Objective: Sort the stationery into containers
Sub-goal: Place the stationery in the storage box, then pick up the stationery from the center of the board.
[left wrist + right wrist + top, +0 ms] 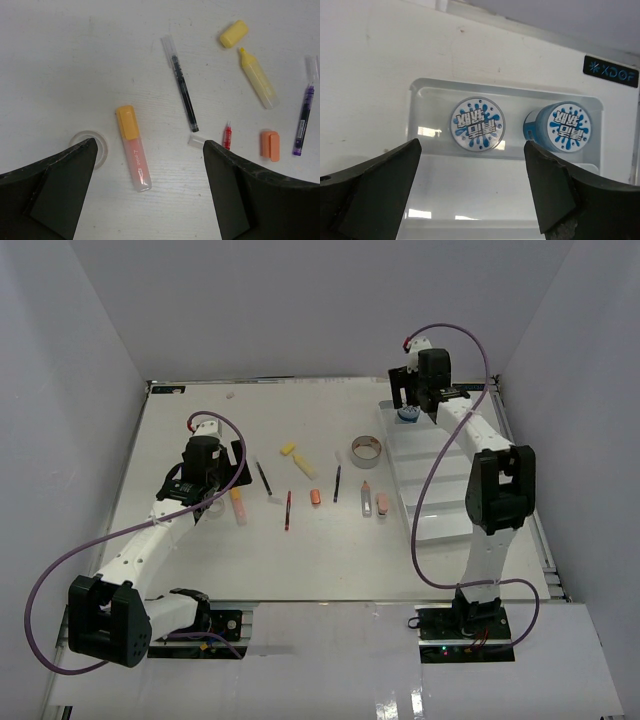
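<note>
My left gripper (205,494) is open and empty, well above the table (300,560). In the left wrist view (149,145) an orange-capped pink highlighter (133,148) lies between its fingers, and a white tape roll (96,144) sits by the left fingertip. A black pen (183,91), red pen (227,136), purple pen (303,114), yellow highlighter (258,78), its cap (233,33) and an orange eraser (270,145) lie beyond. My right gripper (413,405) is open and empty above the white tray (445,510). Two blue-white tubs (478,123) (567,126) sit in its far compartment (432,95).
A grey tape roll (365,448) lies left of the tray. An orange pen (366,498) and a pink eraser (382,504) lie near the tray's left side. A small clear cap (196,140) lies by the black pen's tip. White walls enclose the table.
</note>
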`<action>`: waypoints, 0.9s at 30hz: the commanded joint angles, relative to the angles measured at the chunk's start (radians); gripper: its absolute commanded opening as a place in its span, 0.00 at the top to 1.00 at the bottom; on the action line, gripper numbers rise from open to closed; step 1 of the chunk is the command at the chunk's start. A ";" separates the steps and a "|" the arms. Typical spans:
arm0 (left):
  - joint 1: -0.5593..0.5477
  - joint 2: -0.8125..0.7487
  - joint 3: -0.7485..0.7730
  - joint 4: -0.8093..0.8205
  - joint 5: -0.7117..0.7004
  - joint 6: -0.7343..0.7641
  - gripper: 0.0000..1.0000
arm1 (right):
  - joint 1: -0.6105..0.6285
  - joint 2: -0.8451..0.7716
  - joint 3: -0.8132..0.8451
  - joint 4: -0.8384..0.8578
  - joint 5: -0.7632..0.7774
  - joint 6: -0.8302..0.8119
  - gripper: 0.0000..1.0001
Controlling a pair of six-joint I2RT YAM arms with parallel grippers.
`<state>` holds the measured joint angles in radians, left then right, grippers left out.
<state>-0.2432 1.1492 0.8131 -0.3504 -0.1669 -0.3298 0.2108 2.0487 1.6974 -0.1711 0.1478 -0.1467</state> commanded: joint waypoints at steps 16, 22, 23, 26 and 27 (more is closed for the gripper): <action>0.008 -0.023 0.003 0.011 0.023 -0.005 0.02 | 0.334 -0.272 -0.378 0.013 -0.036 0.001 0.15; 0.008 -0.022 0.001 0.011 0.021 -0.003 0.02 | 0.349 -0.199 -0.367 0.062 -0.014 -0.045 0.26; 0.008 -0.022 0.001 0.013 0.021 -0.003 0.02 | 0.348 -0.187 -0.358 0.061 -0.014 -0.053 0.27; 0.008 -0.019 0.001 0.011 0.020 -0.003 0.02 | 0.348 -0.124 -0.311 0.059 -0.017 -0.074 0.31; 0.008 -0.019 0.001 0.013 0.020 -0.003 0.02 | 0.348 -0.114 -0.305 0.059 -0.022 -0.074 0.32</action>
<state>-0.2394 1.1488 0.8131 -0.3504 -0.1524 -0.3305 0.5594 1.8969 1.3346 -0.1543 0.1253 -0.1886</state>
